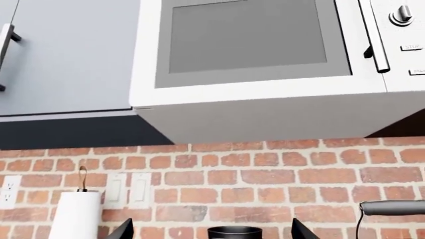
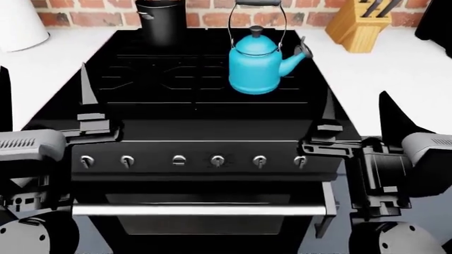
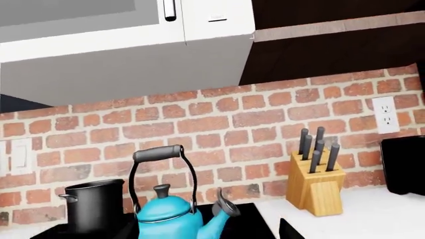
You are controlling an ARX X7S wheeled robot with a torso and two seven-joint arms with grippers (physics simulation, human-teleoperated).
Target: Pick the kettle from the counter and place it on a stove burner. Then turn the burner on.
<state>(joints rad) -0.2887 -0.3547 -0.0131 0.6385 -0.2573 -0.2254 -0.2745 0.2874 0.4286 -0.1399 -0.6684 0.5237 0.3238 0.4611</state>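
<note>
Left gripper (image 2: 86, 98): near left, over the stove's front left corner; only 1 dark pointed finger is clear in the head view, so I cannot tell whether it is spread or closed; it holds nothing visible.
Right gripper (image 2: 327, 108): near right, over the stove's front right corner; 1 thin upright finger shows plainly, the other is not clear, so its state cannot be told; it touches nothing visible.
Knobs (image 2: 217, 159): 6 small round knobs in a row along the stove's front panel, between the 2 grippers.
Oven handle (image 2: 198, 210): a pale bar across the oven door, below the knobs.
Stove (image 2: 169, 84): black cooktop, flanked left and right by the counter (image 2: 395, 74), which is plain white.
Kettle (image 2: 258, 63): turquoise, upright on the right side of the stove toward the far half, spout pointing right, wire handle raised; well apart from both grippers.
Pot (image 2: 161, 21): tall black cylinder at the far edge of the stove, left of the kettle.
Knife block (image 2: 360, 24): wooden, on the far right counter by the brick wall (image 3: 265, 119).
Paper towel roll (image 1: 74, 214): white, far left.
Microwave (image 1: 259, 59): white, mounted above the stove.
</note>
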